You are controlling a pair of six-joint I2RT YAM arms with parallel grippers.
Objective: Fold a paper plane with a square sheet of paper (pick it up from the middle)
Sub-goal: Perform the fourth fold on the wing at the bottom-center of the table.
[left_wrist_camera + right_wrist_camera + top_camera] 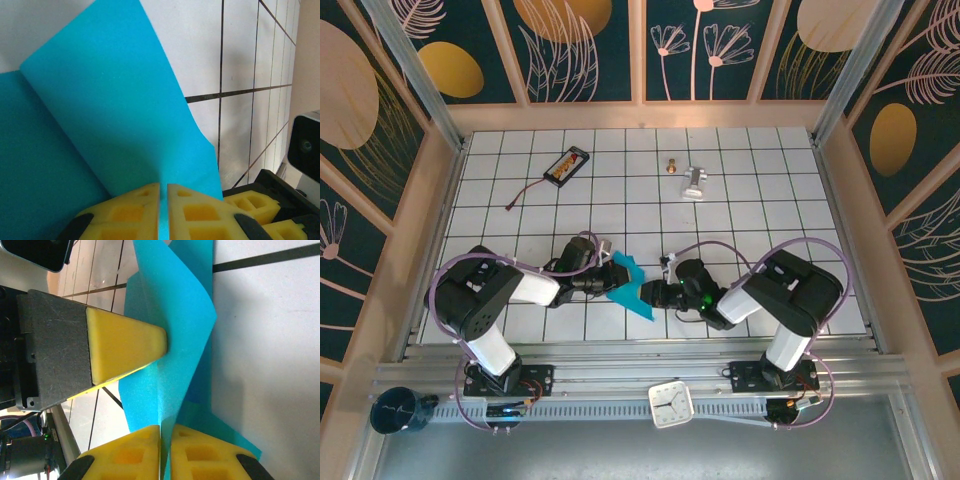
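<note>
Paper, teal and creased, hangs low and centre in the top view over the tiled table; my left claw and right claw each clench its edge.

Top cam: high at near edge, facing down over tiled table. Wrist cams: close-ups past left gripper and right gripper. All share teal-blue paper sheet.

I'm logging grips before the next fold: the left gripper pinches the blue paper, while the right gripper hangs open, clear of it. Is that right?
Not quite. The right gripper is not open and clear of the paper. Its fingers are closed on the paper's edge, as the right wrist view shows. The left gripper does pinch the paper.
</note>
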